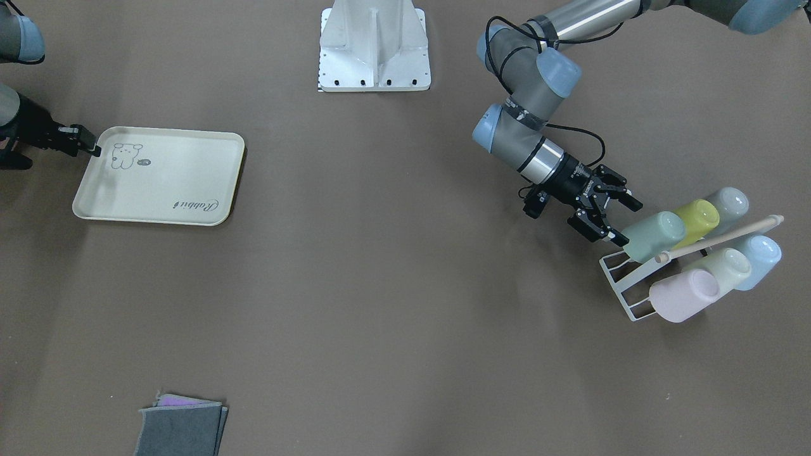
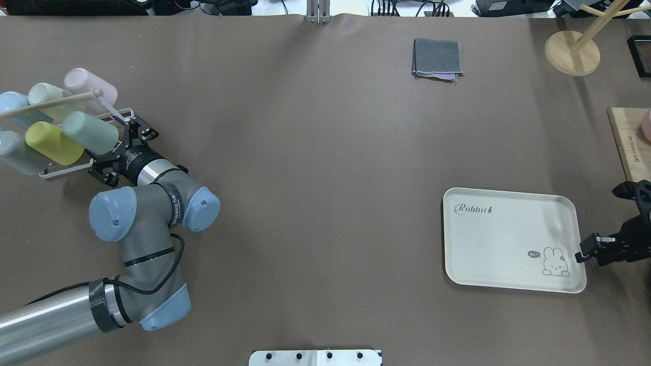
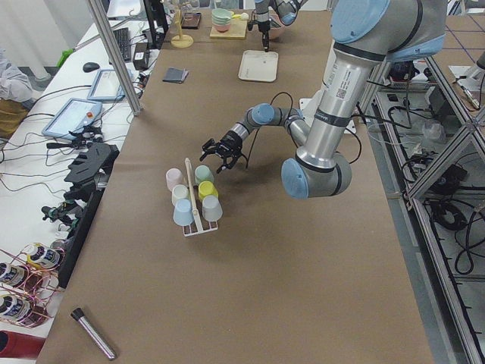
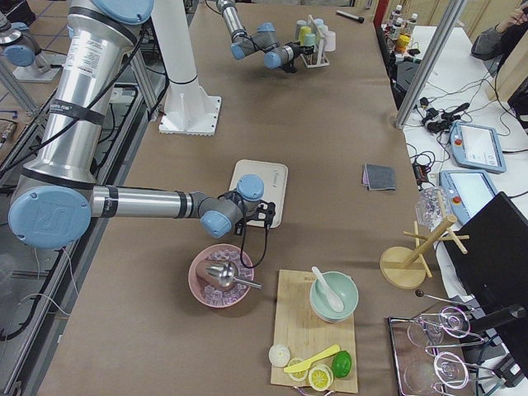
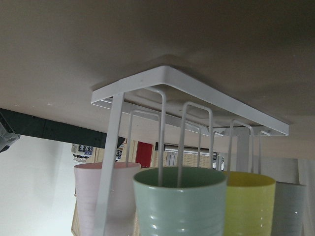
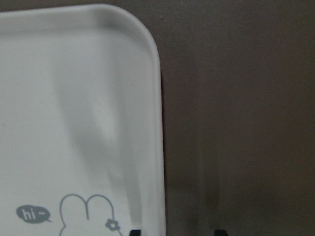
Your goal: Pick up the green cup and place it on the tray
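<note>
Green cup (image 1: 652,235) on rack (image 1: 624,278): likely light, stiff, slick plastic. Left pincer (image 1: 624,221) open beside it; grip across mid-wall.

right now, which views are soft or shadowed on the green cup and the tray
Left wrist view: the green cup is cropped by the bottom edge, with faint glare bands on its side, and the room behind it is blurred. Right wrist view: the tray looks soft, with a grey shadow streak across it. Overhead view: evenly lit and sharp, so both are readable.

Folded grey cloth (image 1: 180,430); white wire rack (image 5: 226,101); pink cup (image 1: 684,294).
</note>
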You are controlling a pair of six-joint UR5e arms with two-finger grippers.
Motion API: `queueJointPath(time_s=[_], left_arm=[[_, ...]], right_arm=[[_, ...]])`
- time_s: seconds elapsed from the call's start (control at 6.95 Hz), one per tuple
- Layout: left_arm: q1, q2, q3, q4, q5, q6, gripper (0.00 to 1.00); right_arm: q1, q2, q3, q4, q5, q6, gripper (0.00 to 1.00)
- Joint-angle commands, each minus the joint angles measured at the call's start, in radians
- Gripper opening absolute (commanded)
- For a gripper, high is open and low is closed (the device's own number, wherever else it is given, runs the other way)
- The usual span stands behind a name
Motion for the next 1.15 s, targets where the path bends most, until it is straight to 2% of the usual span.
queueJointPath(time_s=[0.0,0.14,0.29,0.58,0.72,0.86,1.01], left_arm=[[-0.001,0.033,0.005,-0.026,0.025,-0.002,0.94],[0.0,0.053,0.016,-0.049,0.025,-0.007,0.94],[0.0,0.079,0.019,-0.084,0.027,-0.005,0.94],[-0.006,0.044,0.073,-0.084,0.085,-0.007,0.95],[-0.009,0.042,0.068,-0.078,0.111,-0.005,0.95],[-0.011,0.035,0.058,-0.069,0.111,-0.001,0.95],[-0.009,0.032,0.055,-0.049,0.113,-0.002,0.95]], right_arm=[[-0.001,0.013,-0.009,-0.006,-0.001,0.0,0.3],[-0.004,0.013,-0.009,-0.006,-0.002,0.0,0.25],[-0.009,0.016,-0.009,-0.011,-0.01,0.0,0.25],[-0.013,0.019,-0.01,-0.012,-0.02,0.0,0.25],[-0.015,0.019,-0.01,-0.012,-0.024,0.0,0.25],[-0.013,0.019,-0.007,-0.012,-0.022,0.0,0.06],[-0.004,0.019,0.0,-0.012,-0.014,0.0,0.0]])
